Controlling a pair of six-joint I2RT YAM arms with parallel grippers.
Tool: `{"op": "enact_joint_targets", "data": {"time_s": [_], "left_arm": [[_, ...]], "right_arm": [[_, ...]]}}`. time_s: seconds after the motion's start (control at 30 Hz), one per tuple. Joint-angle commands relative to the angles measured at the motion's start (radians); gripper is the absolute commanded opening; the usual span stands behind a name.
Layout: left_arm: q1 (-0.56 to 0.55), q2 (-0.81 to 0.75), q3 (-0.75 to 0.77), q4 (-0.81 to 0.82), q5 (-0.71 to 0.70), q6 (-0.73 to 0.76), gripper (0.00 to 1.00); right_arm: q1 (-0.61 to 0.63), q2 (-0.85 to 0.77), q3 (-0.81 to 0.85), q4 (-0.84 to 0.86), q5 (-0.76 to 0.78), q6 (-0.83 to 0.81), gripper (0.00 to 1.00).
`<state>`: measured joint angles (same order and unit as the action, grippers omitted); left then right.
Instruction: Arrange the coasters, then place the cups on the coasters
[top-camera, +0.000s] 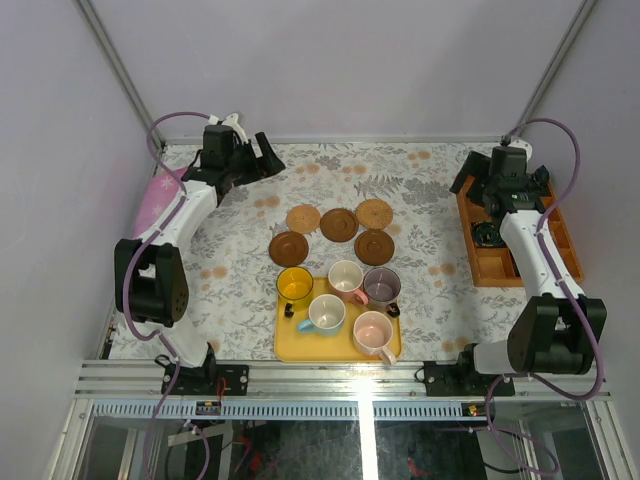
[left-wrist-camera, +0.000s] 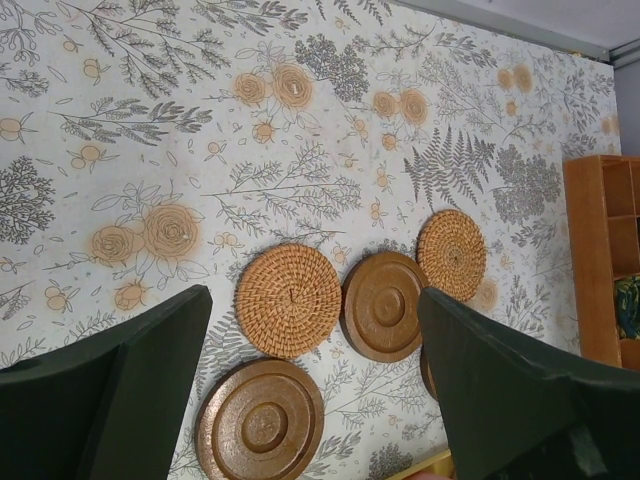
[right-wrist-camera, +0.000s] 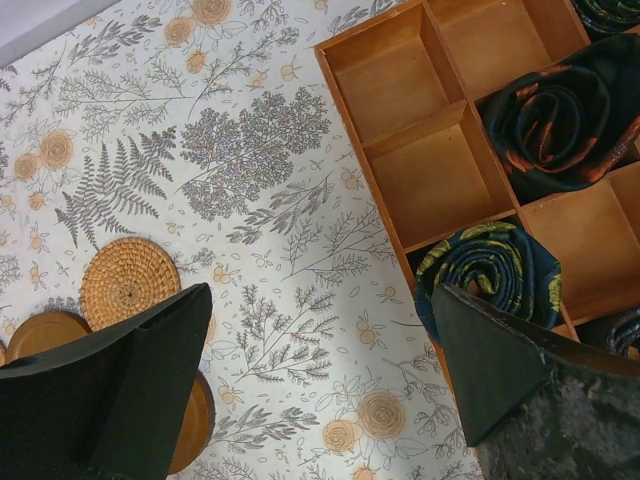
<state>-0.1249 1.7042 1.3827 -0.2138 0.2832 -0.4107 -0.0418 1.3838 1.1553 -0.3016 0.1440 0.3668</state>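
All 5 coasters (top-camera: 339, 224) lie flat on the counter (top-camera: 440, 270) in a loose cluster near its middle. A back row runs tan, brown, tan, and 2 more brown ones lie just in front of that row's left and right ends. All are bare on top. The 5 cups (top-camera: 326, 313) stand upright on the yellow tray (top-camera: 283, 345), which sits at the counter's near edge just in front of the coasters. Yellow, pink and purple-grey cups form the tray's back row, with blue and a second pink in front. The left tool (top-camera: 265, 158) hangs over the far left of the counter, well apart from the coasters. Its fingers (left-wrist-camera: 150, 400) are spread wide and hold nothing, and its wrist view looks down on 4 coasters and the edge of another. The right tool (top-camera: 468, 183) hovers at the far right, over the far end of the wooden box (top-camera: 497, 268), and its fingers are likewise spread wide and empty. Some of the box's compartments hold dark rolled cloths (right-wrist-camera: 545, 110).
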Motion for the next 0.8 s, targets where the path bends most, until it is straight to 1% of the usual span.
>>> {"op": "enact_joint_targets", "data": {"time_s": [0.0, 0.2, 0.33, 0.4, 0.47, 0.5, 0.57, 0.63, 0.67, 0.7, 0.73, 0.77], "left_arm": [[0.01, -0.006, -0.012, 0.037, -0.016, 0.031, 0.84], [0.009, 0.031, -0.026, -0.015, 0.028, 0.069, 0.82], [-0.004, 0.058, -0.049, -0.037, 0.049, 0.086, 0.79], [-0.013, 0.069, -0.062, -0.048, 0.056, 0.093, 0.73], [-0.026, 0.075, -0.077, -0.058, 0.068, 0.095, 0.65], [-0.032, 0.077, -0.086, -0.063, 0.074, 0.095, 0.59], [-0.048, 0.082, -0.103, -0.072, 0.089, 0.1, 0.52], [-0.059, 0.082, -0.12, -0.082, 0.097, 0.102, 0.46], [-0.064, 0.082, -0.133, -0.085, 0.108, 0.104, 0.44], [-0.067, 0.081, -0.143, -0.088, 0.116, 0.105, 0.42], [-0.07, 0.08, -0.152, -0.091, 0.123, 0.105, 0.4], [-0.072, 0.08, -0.16, -0.096, 0.128, 0.108, 0.37]], "right_arm": [[0.005, 0.001, 0.018, 0.051, -0.045, -0.008, 1.0], [0.005, 0.026, 0.0, 0.091, -0.159, 0.004, 0.99], [0.007, 0.082, 0.013, 0.103, -0.274, 0.021, 0.86], [0.02, 0.121, 0.033, 0.091, -0.31, 0.023, 0.78], [0.048, 0.158, 0.058, 0.065, -0.304, 0.01, 0.67], [0.066, 0.176, 0.073, 0.053, -0.294, 0.0, 0.63], [0.11, 0.213, 0.103, 0.028, -0.289, -0.026, 0.53], [0.152, 0.264, 0.141, -0.005, -0.298, -0.053, 0.4], [0.171, 0.287, 0.165, -0.026, -0.315, -0.062, 0.27], [0.187, 0.319, 0.181, -0.04, -0.333, -0.069, 0.09], [0.201, 0.34, 0.191, -0.049, -0.35, -0.074, 0.01], [0.214, 0.356, 0.195, -0.053, -0.368, -0.076, 0.0]]}}
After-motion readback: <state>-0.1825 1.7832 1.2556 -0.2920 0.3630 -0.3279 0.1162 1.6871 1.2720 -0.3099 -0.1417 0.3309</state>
